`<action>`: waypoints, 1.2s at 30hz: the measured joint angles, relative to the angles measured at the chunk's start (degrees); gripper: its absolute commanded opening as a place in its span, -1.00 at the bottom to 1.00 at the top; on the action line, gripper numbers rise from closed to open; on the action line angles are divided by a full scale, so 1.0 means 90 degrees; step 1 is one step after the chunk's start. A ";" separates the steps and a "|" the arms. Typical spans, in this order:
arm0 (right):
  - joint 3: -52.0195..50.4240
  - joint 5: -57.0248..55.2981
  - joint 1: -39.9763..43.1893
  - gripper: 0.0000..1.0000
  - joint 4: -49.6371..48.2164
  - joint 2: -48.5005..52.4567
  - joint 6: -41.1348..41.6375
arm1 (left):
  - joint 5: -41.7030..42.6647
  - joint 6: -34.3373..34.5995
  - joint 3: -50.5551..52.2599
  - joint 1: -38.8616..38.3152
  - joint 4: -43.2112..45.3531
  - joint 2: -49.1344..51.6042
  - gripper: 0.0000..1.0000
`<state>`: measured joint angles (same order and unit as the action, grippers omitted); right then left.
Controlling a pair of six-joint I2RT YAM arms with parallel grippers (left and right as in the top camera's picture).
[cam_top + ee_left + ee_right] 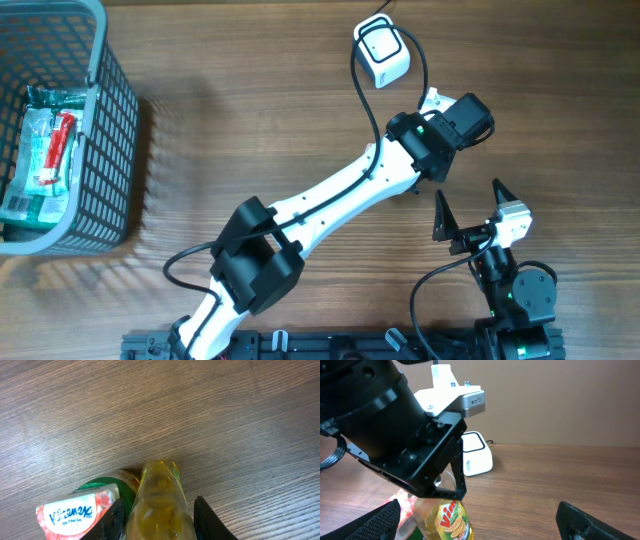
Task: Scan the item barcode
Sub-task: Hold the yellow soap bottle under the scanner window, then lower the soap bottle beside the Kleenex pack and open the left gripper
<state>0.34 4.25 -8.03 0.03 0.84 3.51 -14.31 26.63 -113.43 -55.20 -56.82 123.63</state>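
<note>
The basket (pixel 100 120) is standing far left. The scanner (pixel 382 55) is sitting far centre. Just near-right of it, the left gripper (pixel 161 522) is clamping the bottle (pixel 160 490) by its upper end. The bottle is probably light, slick and slightly yielding. The right gripper (pixel 468 192) is hanging with its jaws apart, near right.
</note>
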 measured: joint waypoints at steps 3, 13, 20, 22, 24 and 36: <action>0.0000 0.0002 0.0000 0.99 0.0000 0.0000 0.0002 | 0.0000 0.0000 0.0000 -0.0017 0.0000 0.0073 -0.85; 0.0000 0.0000 0.0000 0.99 0.0000 0.0000 0.0002 | 0.0002 -0.0041 0.0000 -0.0066 0.0002 0.0216 -0.14; 0.0000 0.0000 0.0000 0.99 0.0000 0.0000 0.0002 | -0.0002 -0.0080 0.0000 -0.0070 0.0005 0.0216 0.21; 0.0000 0.0000 0.0000 0.99 0.0000 0.0000 0.0002 | 0.0000 -0.0075 0.0000 -0.0070 0.0005 0.0216 0.26; 0.0000 0.0000 0.0000 1.00 0.0000 0.0000 0.0000 | 0.0000 -0.0075 0.0000 -0.0070 0.0007 0.0216 0.28; 0.0000 0.0000 0.0000 0.99 -0.0002 0.0000 0.0000 | -0.0024 -0.0488 -0.0189 -0.0056 0.0364 0.0177 0.36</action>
<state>0.34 4.25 -8.03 0.01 0.84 3.51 -14.52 22.24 -115.13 -55.70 -53.54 125.23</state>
